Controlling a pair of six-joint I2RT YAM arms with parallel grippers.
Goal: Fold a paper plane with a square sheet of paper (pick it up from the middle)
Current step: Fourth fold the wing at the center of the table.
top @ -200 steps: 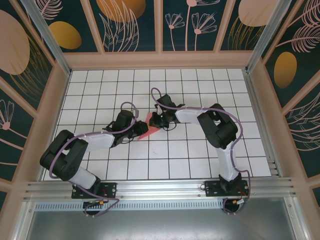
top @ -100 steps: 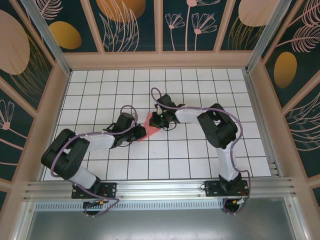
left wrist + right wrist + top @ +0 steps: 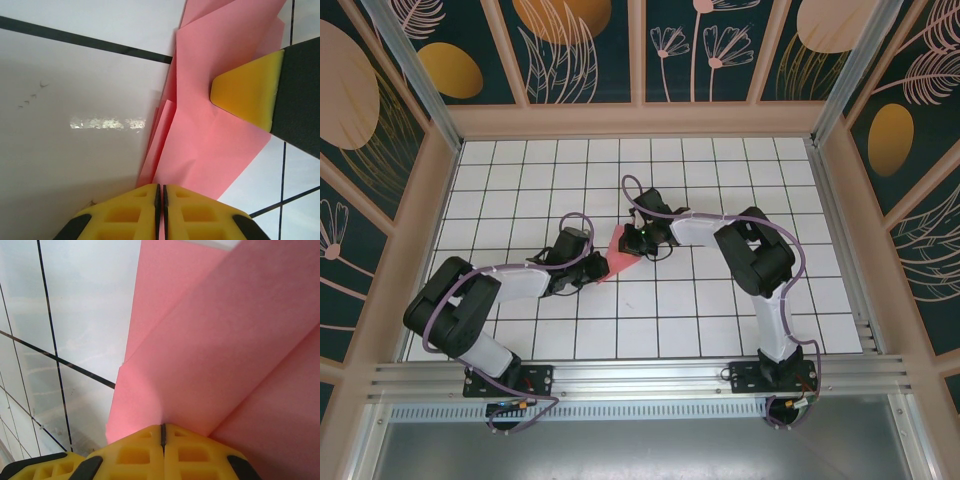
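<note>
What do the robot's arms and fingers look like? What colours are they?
The left arm and right arm have white tube sections joined by chunky black joints. A thin purple cable loops along each arm. The fingers are bright yellow, with a waffle pattern of square holes and black backing.

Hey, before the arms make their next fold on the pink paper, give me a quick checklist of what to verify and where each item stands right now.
1. Left gripper shut on the pink paper: not yet, still slightly open.
2. Right gripper shut on the paper: ok.
3. Paper free of visible tears: ok, judging by both wrist views.
4. Folded layers lying flat together: not ok, they fan apart near the left gripper.
5. Paper lifted off the table: cannot tell.
</note>
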